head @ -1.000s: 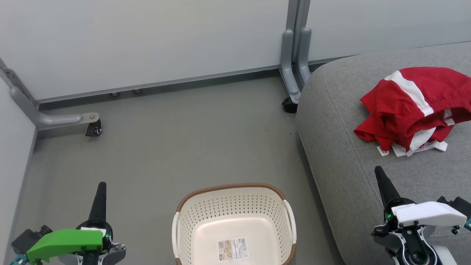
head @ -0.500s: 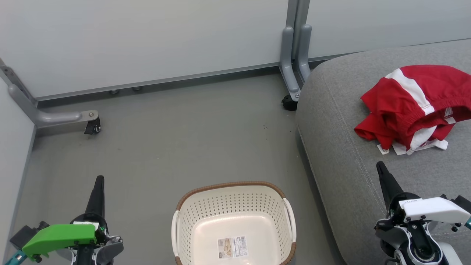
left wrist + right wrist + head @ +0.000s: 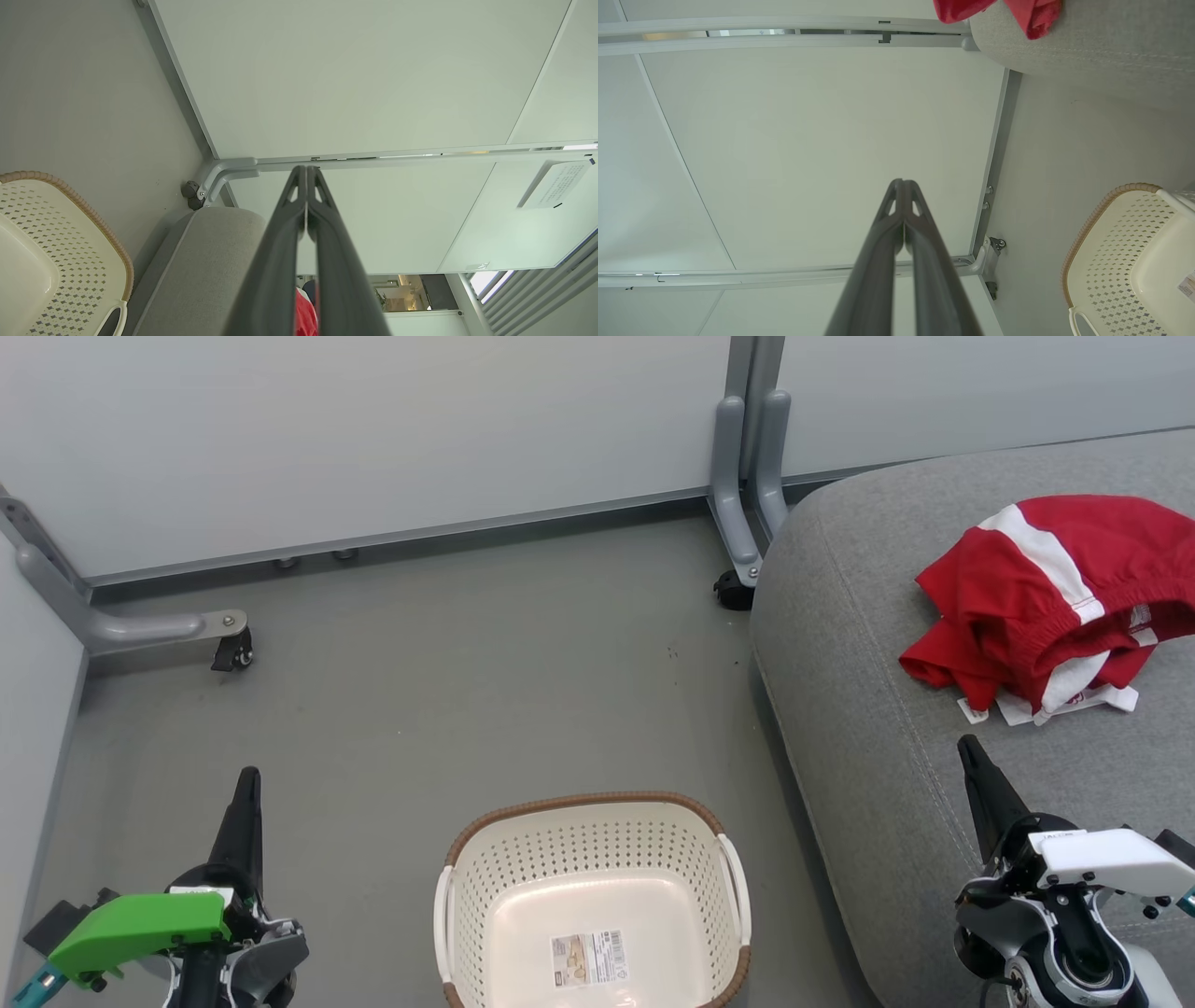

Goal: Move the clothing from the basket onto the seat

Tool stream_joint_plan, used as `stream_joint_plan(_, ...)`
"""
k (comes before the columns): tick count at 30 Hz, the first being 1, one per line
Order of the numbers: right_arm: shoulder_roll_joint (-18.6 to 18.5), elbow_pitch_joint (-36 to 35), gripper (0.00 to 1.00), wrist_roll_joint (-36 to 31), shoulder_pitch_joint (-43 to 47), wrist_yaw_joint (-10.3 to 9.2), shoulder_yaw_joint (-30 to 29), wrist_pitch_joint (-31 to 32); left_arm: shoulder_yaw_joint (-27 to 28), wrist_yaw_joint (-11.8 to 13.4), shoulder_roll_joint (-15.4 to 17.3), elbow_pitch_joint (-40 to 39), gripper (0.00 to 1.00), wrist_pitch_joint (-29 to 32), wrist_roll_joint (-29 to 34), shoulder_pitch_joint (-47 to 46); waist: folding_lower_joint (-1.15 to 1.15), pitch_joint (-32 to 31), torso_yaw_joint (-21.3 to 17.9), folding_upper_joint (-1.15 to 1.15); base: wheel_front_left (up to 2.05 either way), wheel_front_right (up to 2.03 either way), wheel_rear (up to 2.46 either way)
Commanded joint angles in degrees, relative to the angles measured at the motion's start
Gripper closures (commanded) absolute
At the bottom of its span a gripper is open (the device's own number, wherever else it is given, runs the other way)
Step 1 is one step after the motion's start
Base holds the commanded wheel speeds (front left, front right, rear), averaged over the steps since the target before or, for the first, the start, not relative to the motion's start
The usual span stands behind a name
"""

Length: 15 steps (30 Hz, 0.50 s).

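The red clothing (image 3: pixel 1036 588) with white stripes lies crumpled on the grey seat (image 3: pixel 868 709) at the right; a red edge of the clothing (image 3: pixel 1031 18) also peeks in at the top of the right wrist view. The cream basket (image 3: pixel 593 905) stands on the floor at bottom centre, holding nothing but its barcode sticker (image 3: pixel 588 959). My left gripper (image 3: pixel 247 779) is shut at the lower left, left of the basket. Over the seat's front part my right gripper (image 3: pixel 966 747) is shut, below the clothing. In each wrist view the fingers (image 3: pixel 306 170) (image 3: pixel 903 183) meet at the tips with nothing between them.
Grey partition walls (image 3: pixel 373 439) enclose the floor at the back and left. A caster foot (image 3: pixel 229 649) juts out at the left and another (image 3: pixel 733 588) stands by the seat's far corner. Bare grey floor (image 3: pixel 448 691) lies between the basket and the wall.
The whole head picture has drifted slightly, so the camera moved. Both grippers have shifted a little higher in that view and remain shut. Clothing and basket stay where they were.
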Motion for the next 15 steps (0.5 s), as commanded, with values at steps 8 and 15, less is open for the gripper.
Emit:
stream_joint_plan(8, 0.06, 0.37, 1.00, 1.94, -0.90, 0.02, -0.60, 0.87, 0.52, -0.32, -0.14, 0.25, 1.00, 0.65, -1.61, -1.23, 0.00, 0.16, -0.02, 0.00, 0.00, 0.00, 0.00)
stream_joint_plan(15, 0.19, 0.38, 1.00, 1.71, -0.91, 0.02, -0.76, 0.95, 0.66, -0.31, -0.26, 0.26, 1.00, 0.81, -1.41, -1.25, 0.00, 0.16, -0.02, 0.00, 0.00, 0.00, 0.00)
